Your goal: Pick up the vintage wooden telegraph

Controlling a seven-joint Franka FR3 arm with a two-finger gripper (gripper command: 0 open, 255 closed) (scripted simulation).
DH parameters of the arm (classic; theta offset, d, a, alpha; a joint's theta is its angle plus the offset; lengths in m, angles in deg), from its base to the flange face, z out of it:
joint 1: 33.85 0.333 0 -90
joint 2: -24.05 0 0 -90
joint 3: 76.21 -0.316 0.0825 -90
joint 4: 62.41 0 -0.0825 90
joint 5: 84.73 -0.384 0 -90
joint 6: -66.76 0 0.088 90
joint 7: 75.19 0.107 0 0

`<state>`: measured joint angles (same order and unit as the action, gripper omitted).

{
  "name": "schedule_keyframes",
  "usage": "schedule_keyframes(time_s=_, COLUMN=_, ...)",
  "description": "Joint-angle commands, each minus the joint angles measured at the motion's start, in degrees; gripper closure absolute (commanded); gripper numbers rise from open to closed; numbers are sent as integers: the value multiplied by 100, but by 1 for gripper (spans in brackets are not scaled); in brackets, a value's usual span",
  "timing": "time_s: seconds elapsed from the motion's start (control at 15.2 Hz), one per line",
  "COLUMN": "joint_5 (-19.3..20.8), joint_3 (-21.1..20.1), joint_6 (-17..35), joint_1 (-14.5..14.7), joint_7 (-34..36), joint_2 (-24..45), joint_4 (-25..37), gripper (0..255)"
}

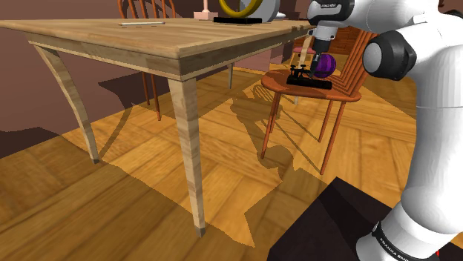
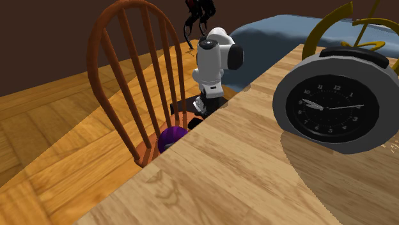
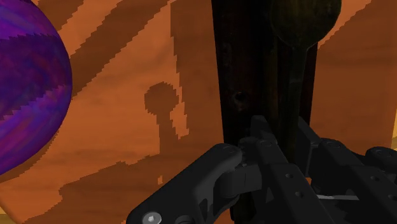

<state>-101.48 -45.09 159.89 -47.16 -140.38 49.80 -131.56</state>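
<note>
A dark telegraph (image 1: 312,83) with a long black base lies on the red-brown seat (image 1: 347,93) of a spindle-back chair. My black gripper (image 1: 303,70) comes straight down onto it. Seen from the wrist, the telegraph (image 3: 245,63) runs away from the hand as a dark bar ending in a round knob (image 3: 299,22). The gripper (image 3: 280,137) has its fingers (image 3: 213,175) closed in against the thin lever on top of the bar. The telegraph still rests on the seat. From the second exterior view the gripper (image 2: 199,105) is seen low behind the table edge.
A purple ball (image 1: 324,65) (image 3: 25,83) lies on the seat close beside the telegraph. The chair's spindle back (image 2: 137,77) rises near the hand. A wooden table (image 1: 178,44) stands alongside, with a round clock (image 2: 336,102) on it. My dark stand (image 1: 326,230) sits on the plank floor.
</note>
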Motion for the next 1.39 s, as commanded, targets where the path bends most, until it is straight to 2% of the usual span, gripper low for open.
schedule_keyframes(time_s=0.0, joint_5=2, joint_3=2, joint_6=3, joint_1=-2, joint_7=0, joint_2=3, joint_4=-1, gripper=255)
schedule_keyframes(time_s=0.2, joint_5=-13, joint_3=-4, joint_6=-11, joint_1=-16, joint_7=2, joint_2=37, joint_4=46, gripper=255)
schedule_keyframes(time_s=0.53, joint_5=-79, joint_3=-15, joint_6=-488, joint_1=-166, joint_7=42, joint_2=186, joint_4=675, gripper=255)
schedule_keyframes(time_s=0.92, joint_5=-231, joint_3=-61, joint_6=-1168, joint_1=-455, joint_7=106, joint_2=502, joint_4=1684, gripper=255)
schedule_keyframes(time_s=1.19, joint_5=-421, joint_3=-144, joint_6=-1781, joint_1=-804, joint_7=195, joint_2=905, joint_4=2734, gripper=255)
schedule_keyframes(time_s=1.32, joint_5=-430, joint_3=-153, joint_6=-1811, joint_1=-825, joint_7=201, joint_2=929, joint_4=2791, gripper=255)
